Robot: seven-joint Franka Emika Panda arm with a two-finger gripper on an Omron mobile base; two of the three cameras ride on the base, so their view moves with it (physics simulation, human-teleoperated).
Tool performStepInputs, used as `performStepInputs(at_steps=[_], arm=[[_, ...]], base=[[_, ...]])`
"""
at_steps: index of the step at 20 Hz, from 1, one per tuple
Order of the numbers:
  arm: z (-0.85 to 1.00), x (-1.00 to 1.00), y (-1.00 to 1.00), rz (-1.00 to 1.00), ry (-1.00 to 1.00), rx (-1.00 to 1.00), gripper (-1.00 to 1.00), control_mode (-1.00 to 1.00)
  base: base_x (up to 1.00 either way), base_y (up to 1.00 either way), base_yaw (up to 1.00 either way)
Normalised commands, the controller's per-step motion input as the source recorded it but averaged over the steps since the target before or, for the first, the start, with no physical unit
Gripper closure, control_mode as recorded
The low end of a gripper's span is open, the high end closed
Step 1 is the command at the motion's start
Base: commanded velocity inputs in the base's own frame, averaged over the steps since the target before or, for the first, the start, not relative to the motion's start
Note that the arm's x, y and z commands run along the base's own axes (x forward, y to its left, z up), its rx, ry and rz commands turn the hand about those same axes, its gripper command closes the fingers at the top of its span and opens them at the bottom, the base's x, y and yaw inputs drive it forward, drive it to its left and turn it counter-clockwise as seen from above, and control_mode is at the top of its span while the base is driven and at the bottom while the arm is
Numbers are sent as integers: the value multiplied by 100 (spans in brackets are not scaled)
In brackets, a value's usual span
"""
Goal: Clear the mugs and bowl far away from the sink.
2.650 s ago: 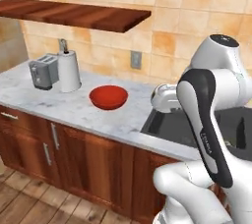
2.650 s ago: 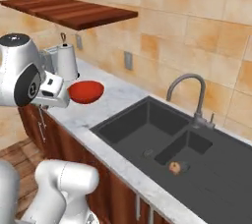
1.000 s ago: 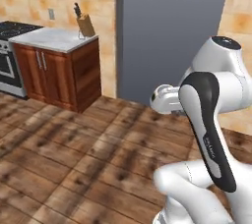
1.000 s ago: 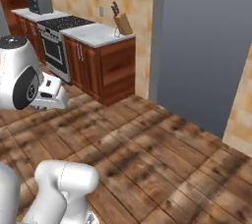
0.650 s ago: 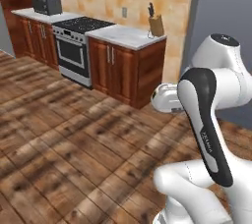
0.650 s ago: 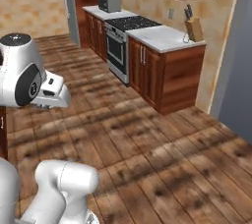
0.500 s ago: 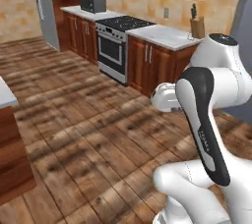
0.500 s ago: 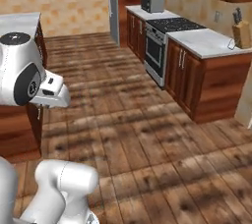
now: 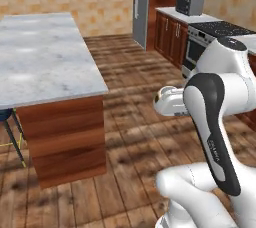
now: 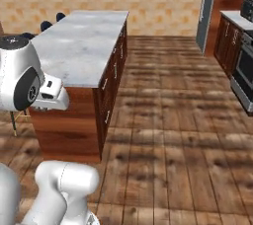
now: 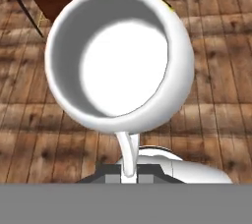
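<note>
Left base view, left to right: dark blue stool (image 9: pixel 4 117) with thin black and yellow legs at the left edge, tucked beside a long kitchen island with a grey marble tabletop (image 9: pixel 40 57) on a dark red wood cabinet base. Brown plank wood floor (image 9: pixel 130 117) runs past it. Far back, a tall grey steel fridge (image 9: pixel 141 7), then dark wood cabinets carrying a small steel toaster oven (image 9: pixel 190 5), then a steel range with black cooktop (image 9: pixel 200 44). White robot arm with dark joints (image 9: pixel 215 122) fills the lower right.

Right base view: island on the left, its marble top bare, dark stools along its left side; fridge edge and range at the right.

Hand view: squat rounded white mug (image 11: pixel 120 58) sits close in front of the camera, open mouth facing it, inside plain white, a sliver of yellow mark at its upper right rim. Its thin white handle (image 11: pixel 127 152) runs down into the end effector (image 11: pixel 127 173), whose fingers are nearly fully closed, pinching that handle. Mug is held up in the air over the wood floor, with the island's cabinet edge and a stool leg at the upper left.
</note>
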Motion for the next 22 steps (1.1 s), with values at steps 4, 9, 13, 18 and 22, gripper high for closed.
performStepInputs(at_steps=[4, 9, 13, 18, 22], arm=[[0, 0, 0, 0, 0, 0, 100, 100], [0, 0, 0, 0, 0, 0, 100, 100], [0, 0, 0, 0, 0, 0, 100, 100], [0, 0, 0, 0, 0, 0, 100, 100], [0, 0, 0, 0, 0, 0, 100, 100]], base=[[100, 83, 17], [100, 49, 17], [100, 0, 12], [100, 1, 8], [100, 24, 6]])
